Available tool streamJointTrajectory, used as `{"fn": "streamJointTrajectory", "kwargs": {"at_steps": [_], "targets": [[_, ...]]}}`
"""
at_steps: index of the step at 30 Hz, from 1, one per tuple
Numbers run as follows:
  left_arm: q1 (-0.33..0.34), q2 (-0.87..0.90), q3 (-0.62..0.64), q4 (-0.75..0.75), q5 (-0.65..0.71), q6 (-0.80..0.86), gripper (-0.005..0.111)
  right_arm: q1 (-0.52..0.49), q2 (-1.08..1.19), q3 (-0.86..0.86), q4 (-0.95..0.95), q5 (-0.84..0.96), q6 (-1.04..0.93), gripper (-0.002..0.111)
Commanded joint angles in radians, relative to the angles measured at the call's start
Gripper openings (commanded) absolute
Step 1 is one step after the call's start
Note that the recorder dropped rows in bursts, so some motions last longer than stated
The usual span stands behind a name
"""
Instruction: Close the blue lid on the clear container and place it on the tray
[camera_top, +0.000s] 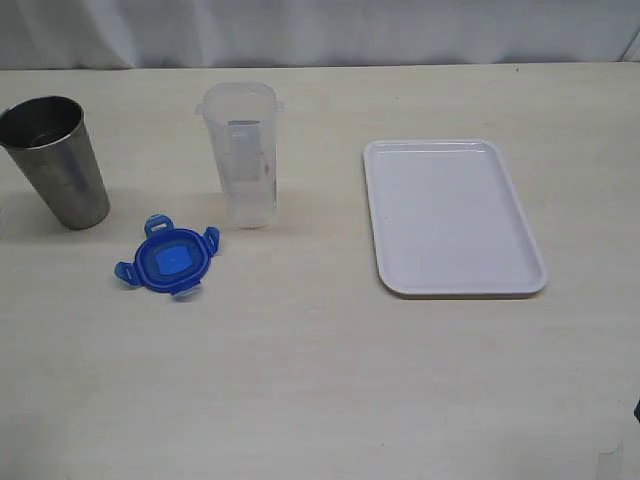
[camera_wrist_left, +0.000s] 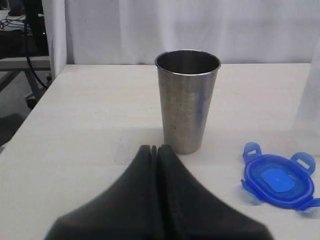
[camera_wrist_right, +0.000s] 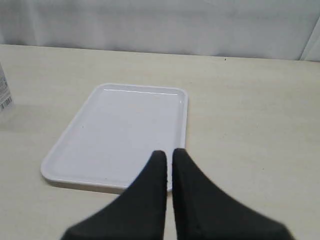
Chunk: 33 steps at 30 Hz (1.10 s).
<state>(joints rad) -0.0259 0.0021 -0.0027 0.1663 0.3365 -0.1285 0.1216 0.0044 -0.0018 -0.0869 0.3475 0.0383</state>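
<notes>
Pale tabletop (camera_top: 320, 380), white curtain behind. Items: steel cup (camera_top: 55, 160), upright; blue lid (camera_top: 170, 262), flat, just beside clear container (camera_top: 243, 155), upright, uncapped; tray (camera_top: 452, 215), well apart rightward. Left tool (camera_wrist_left: 156, 148) pinched together, empty, judged nearer lid; right tool (camera_wrist_right: 168, 152) narrow, empty, facing tray.

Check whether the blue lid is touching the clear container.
Apart. The exterior view shows a strip of bare table between the blue lid and the clear container base.

Blue lid (camera_top: 172, 260), clr container (camera_top: 243, 150), wht tray (camera_top: 452, 215), gry cup (camera_top: 60, 165).
</notes>
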Motion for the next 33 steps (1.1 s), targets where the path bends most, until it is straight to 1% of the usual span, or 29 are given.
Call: {"fn": "streamJointTrajectory", "kwargs": {"at_steps": [1,2,6,14,15,16,17,18,20,21,22,23,24,25,26,27,33], "targets": [[0.001,-0.002,0.003,0.012,-0.082,0.0,0.0,-0.006,-0.004,0.002,-0.007,0.001,0.001,0.004],[0.001,-0.002,0.003,-0.004,-0.115,0.0,0.0,-0.006,-0.004,0.002,-0.007,0.001,0.001,0.004],[0.001,-0.002,0.003,-0.045,-0.336,-0.007,0.0,-0.006,-0.004,0.002,-0.007,0.001,0.001,0.004],[0.001,-0.002,0.003,-0.048,-0.71,-0.007,0.0,-0.006,-0.004,0.002,-0.007,0.001,0.001,0.004],[0.001,-0.002,0.003,-0.048,-0.775,-0.027,0.0,-0.006,-0.004,0.002,-0.007,0.001,0.001,0.004],[0.001,-0.002,0.003,-0.048,-0.799,-0.063,0.0,-0.006,-0.004,0.002,-0.007,0.001,0.001,0.004],[0.001,-0.002,0.003,-0.045,-0.807,-0.152,0.0,-0.006,-0.004,0.002,-0.007,0.001,0.001,0.004],[0.001,-0.002,0.003,-0.043,-0.807,-0.182,0.0,-0.006,-0.004,0.002,-0.007,0.001,0.001,0.004],[0.001,-0.002,0.003,-0.043,-0.807,-0.187,0.0,-0.006,-0.004,0.002,-0.007,0.001,0.001,0.004],[0.001,-0.002,0.003,-0.043,-0.807,-0.187,0.008,-0.006,-0.004,0.002,-0.007,0.001,0.001,0.004],[0.001,-0.002,0.003,-0.035,-0.805,-0.187,0.02,-0.006,-0.004,0.002,-0.007,0.001,0.001,0.004],[0.001,-0.002,0.003,-0.028,-0.805,-0.187,0.029,-0.006,-0.004,0.002,-0.007,0.001,0.001,0.004],[0.001,-0.002,0.003,-0.023,-0.803,-0.187,0.044,-0.006,-0.004,0.002,-0.007,0.001,0.001,0.004],[0.001,-0.002,0.003,-0.021,-0.8,-0.187,0.061,-0.006,-0.004,0.002,-0.007,0.001,0.001,0.004],[0.001,-0.002,0.003,-0.021,-0.799,-0.177,0.089,-0.006,-0.004,0.002,-0.007,0.001,0.001,0.004],[0.001,-0.002,0.003,-0.021,-0.799,-0.175,0.104,-0.006,-0.004,0.002,-0.007,0.001,0.001,0.004],[0.001,-0.002,0.003,-0.021,-0.807,-0.124,0.105,-0.006,-0.004,0.002,-0.007,0.001,0.001,0.004]]}}
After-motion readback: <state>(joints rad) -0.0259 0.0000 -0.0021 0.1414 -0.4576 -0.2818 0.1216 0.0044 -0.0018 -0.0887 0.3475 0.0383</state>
